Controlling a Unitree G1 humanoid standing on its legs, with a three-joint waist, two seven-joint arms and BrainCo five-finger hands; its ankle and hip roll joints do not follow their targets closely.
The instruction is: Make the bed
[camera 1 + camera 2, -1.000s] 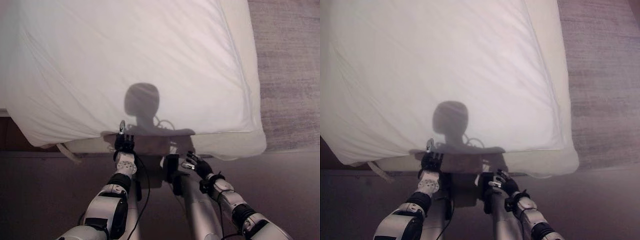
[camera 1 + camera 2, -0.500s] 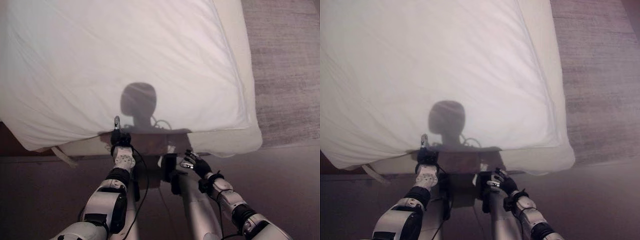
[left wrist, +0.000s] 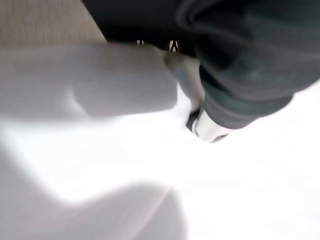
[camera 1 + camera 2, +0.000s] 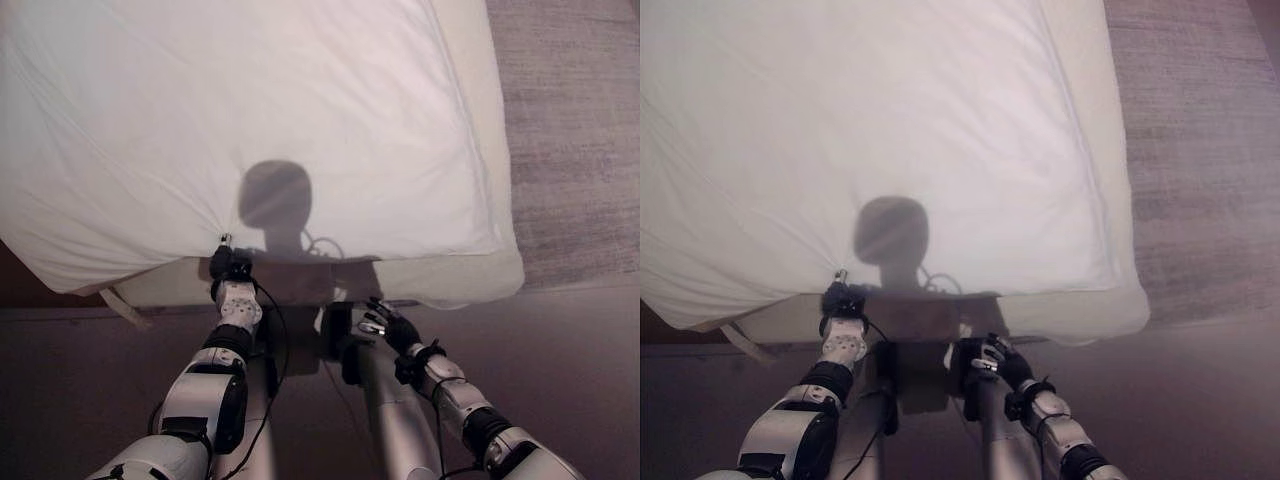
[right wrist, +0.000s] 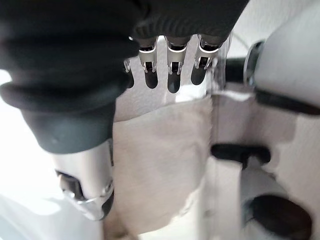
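A white duvet (image 4: 250, 110) covers the bed, its near edge lying across the cream mattress (image 4: 440, 275) at the foot. My left hand (image 4: 231, 270) is at that near edge, left of the middle, fingers curled onto the cloth, and creases run up the duvet from the spot. In the left wrist view a dark fingertip (image 3: 202, 125) presses into the white cloth (image 3: 125, 170). My right hand (image 4: 388, 326) hangs lower, in front of the bed's foot and away from the duvet, with its fingers (image 5: 171, 65) straight and nothing in them.
A grey carpet (image 4: 570, 130) runs along the bed's right side. Dark floor (image 4: 570, 360) lies in front of the foot. A loose pale strap (image 4: 118, 305) hangs off the mattress's near left corner, beside the dark bed frame (image 4: 20, 285).
My left hand has reached forward to the duvet's near edge and closed on it; fresh creases radiate from there. The right hand has stayed in place. The camera shifted slightly.
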